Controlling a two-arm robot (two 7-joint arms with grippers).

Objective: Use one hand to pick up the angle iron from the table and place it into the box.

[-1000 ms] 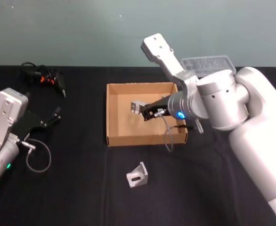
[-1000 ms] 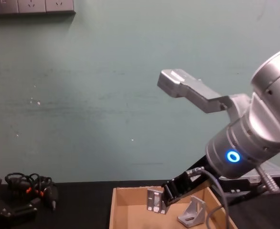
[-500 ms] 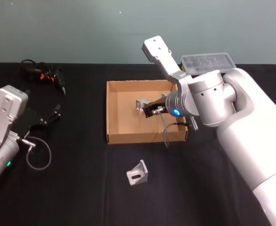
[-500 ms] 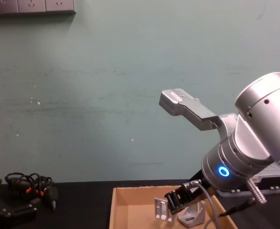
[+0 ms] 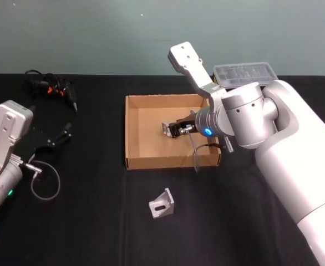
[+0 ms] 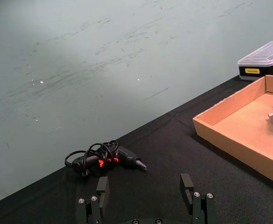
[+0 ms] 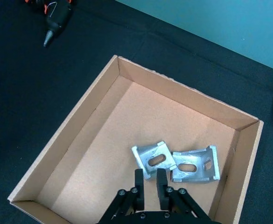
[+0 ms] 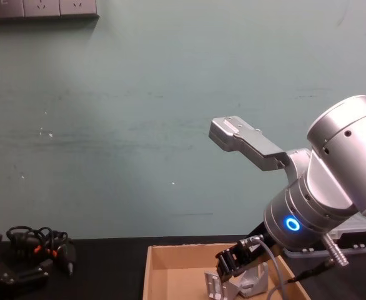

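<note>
Nearest the robot, a loose angle iron (image 5: 161, 204) lies on the black table (image 5: 96, 227), well short of the cardboard box (image 5: 168, 163) and not yet collected. It is small, smooth metal, so a grip that lands off-centre could let it twist or slip out. To the left, the left gripper (image 5: 59, 138) is parked above the table, its fingers spread wide and empty.

Farther on, the right gripper (image 7: 149, 173) hangs inside the box. Its fingers are parted by a narrow gap and, as far as I can judge, grip nothing. The placed angle iron (image 7: 153, 160) sits on the box floor right at the fingertips, touching or almost touching another angle iron (image 7: 194, 164) beside it. That closeness is the main hazard. A withdrawal that grazes the bracket's near edge could drag or tip it and knock its neighbour. The grey cable (image 5: 194, 158) looping off the right wrist drapes across the box's front wall, and a quick lift might catch that wall and shift the box.

Beyond, a clear-lidded case (image 5: 245, 72) sits just behind the arm, where a wide swing back could clip it. What looks like a glue gun (image 5: 62, 94) lies far left, out of the way.
</note>
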